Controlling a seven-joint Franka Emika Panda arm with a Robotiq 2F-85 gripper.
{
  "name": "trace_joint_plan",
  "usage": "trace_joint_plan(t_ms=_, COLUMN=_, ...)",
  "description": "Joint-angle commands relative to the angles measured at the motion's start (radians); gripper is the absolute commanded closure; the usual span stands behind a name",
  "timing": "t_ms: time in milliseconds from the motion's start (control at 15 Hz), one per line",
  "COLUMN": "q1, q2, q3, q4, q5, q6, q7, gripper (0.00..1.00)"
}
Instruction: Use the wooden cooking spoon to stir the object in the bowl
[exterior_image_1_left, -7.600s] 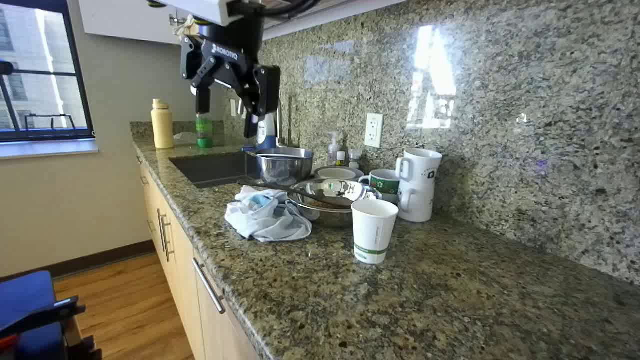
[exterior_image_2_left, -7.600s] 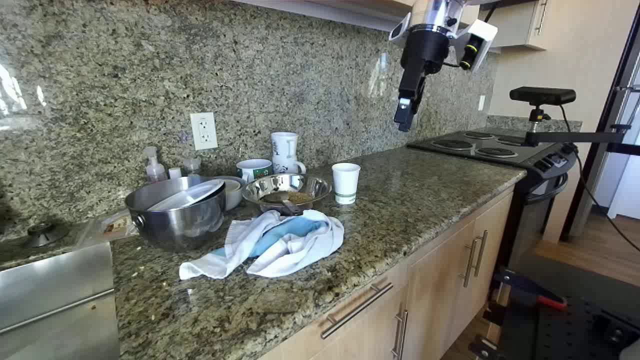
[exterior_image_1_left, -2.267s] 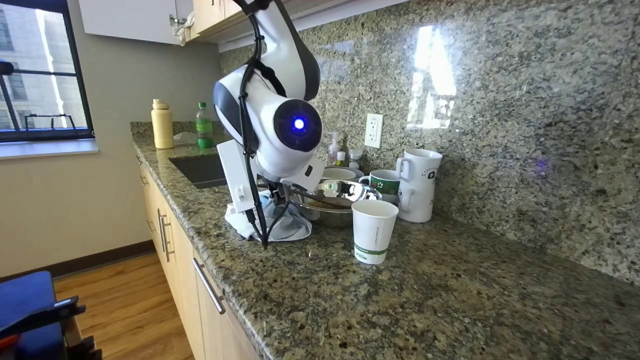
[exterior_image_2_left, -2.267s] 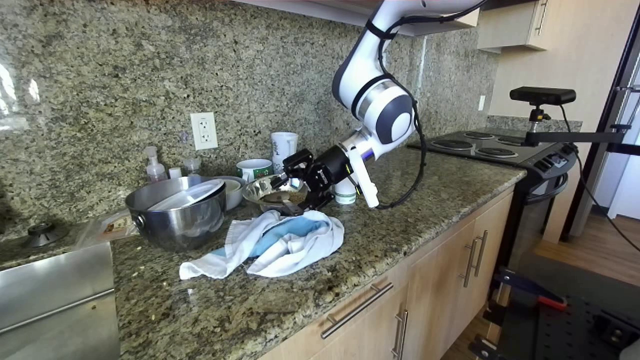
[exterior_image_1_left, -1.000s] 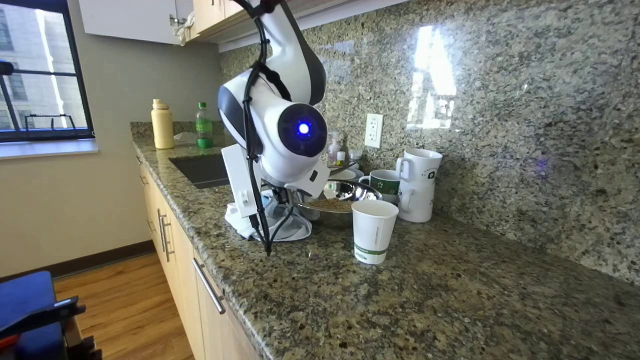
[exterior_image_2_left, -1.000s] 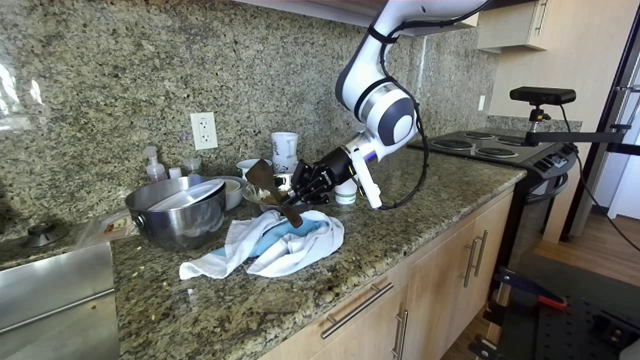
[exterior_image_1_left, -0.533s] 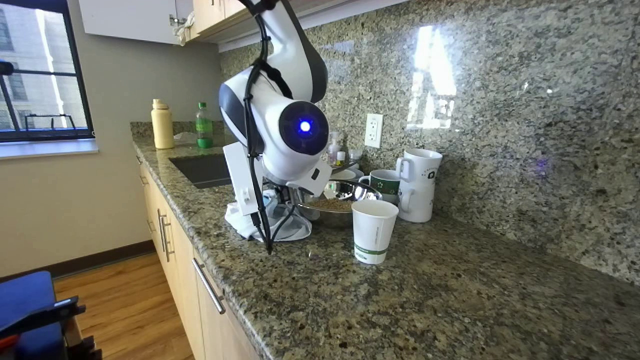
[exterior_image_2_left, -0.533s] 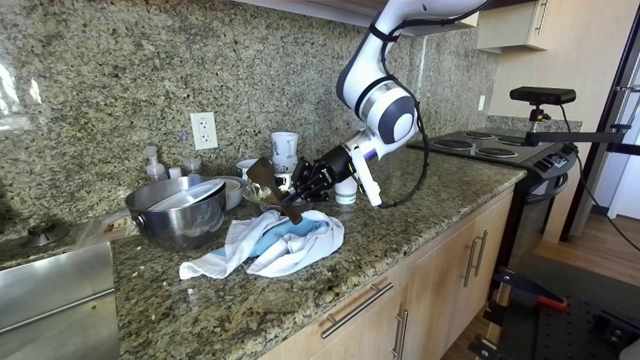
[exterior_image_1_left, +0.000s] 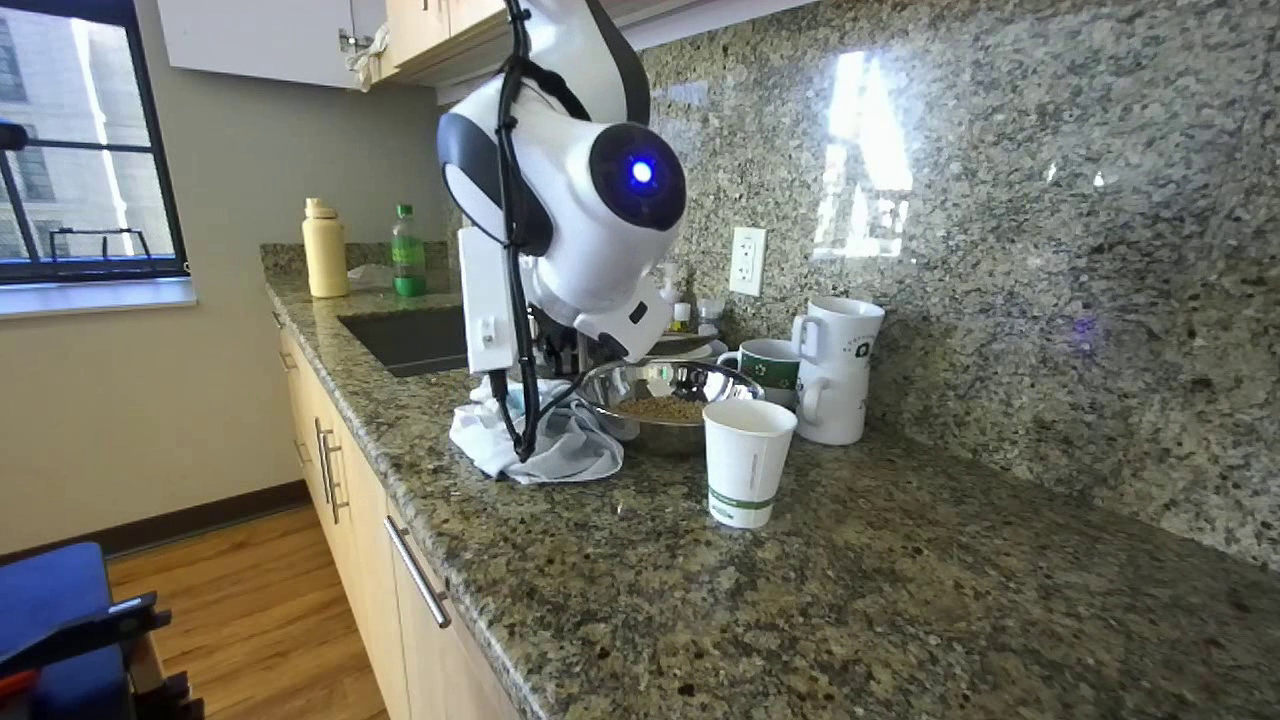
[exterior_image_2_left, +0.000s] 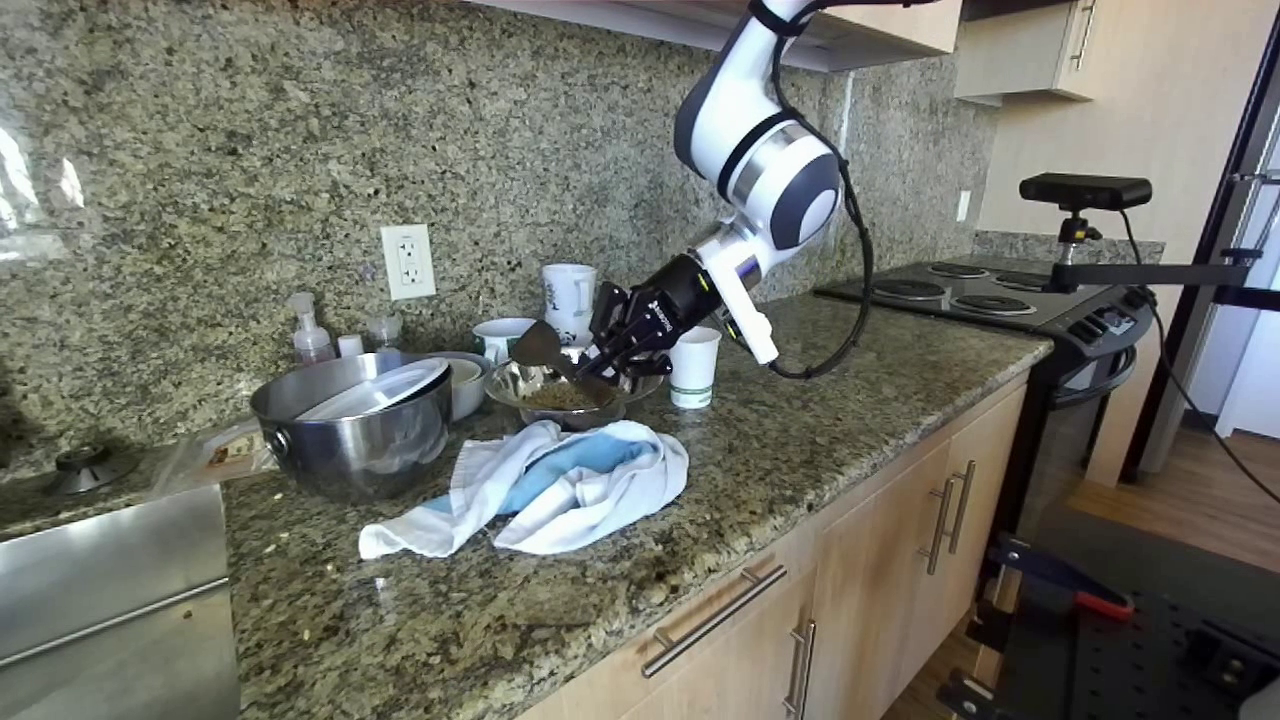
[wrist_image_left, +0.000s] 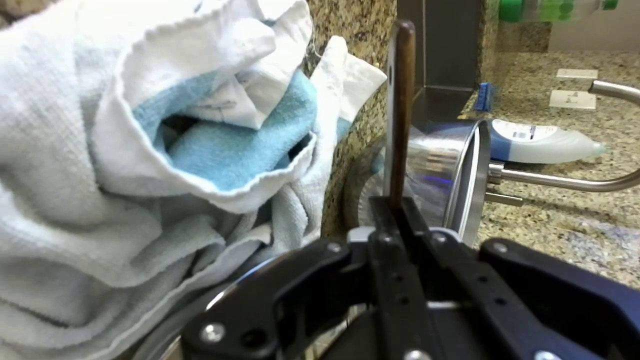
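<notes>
Our hand (wrist_image_left: 396, 202) pinches the spoon (exterior_image_2_left: 537, 343) by its handle, the wide end higher than the bowl (exterior_image_1_left: 665, 437) and clear of the grains (exterior_image_1_left: 660, 408). We should turn that end down on the far side, then circle slowly.

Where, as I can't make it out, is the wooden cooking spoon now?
In an exterior view, the wooden cooking spoon is clamped in the gripper, just left of centre, slanting in front of the bowl, broad head up to the left.

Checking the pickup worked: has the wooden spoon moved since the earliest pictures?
Yes: in an exterior view, the wooden spoon's blade moved up and left, nearer the wall outlet.
</notes>
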Motion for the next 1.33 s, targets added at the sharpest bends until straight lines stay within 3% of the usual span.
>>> trace_joint_plan(t_ms=0, q1=0.003, q2=-0.077, q3=0.012, q4=-0.045, q5=-0.099, q6=-0.008, q7=0.156, gripper=0.98)
trace_joint_plan(t_ms=267, q1=-0.002, q2=-0.105, q3=0.022, q4=-0.062, q5=-0.135, q6=0.023, q7=0.229, gripper=0.98)
trace_joint_plan(t_ms=600, q1=-0.019, q2=-0.099, q3=0.024, q4=-0.060, q5=-0.081, q6=0.031, q7=0.187, gripper=0.98)
trace_joint_plan(t_ms=1267, q1=-0.023, q2=-0.062, q3=0.023, q4=-0.033, q5=-0.108, q6=0.018, q7=0.191, gripper=0.93)
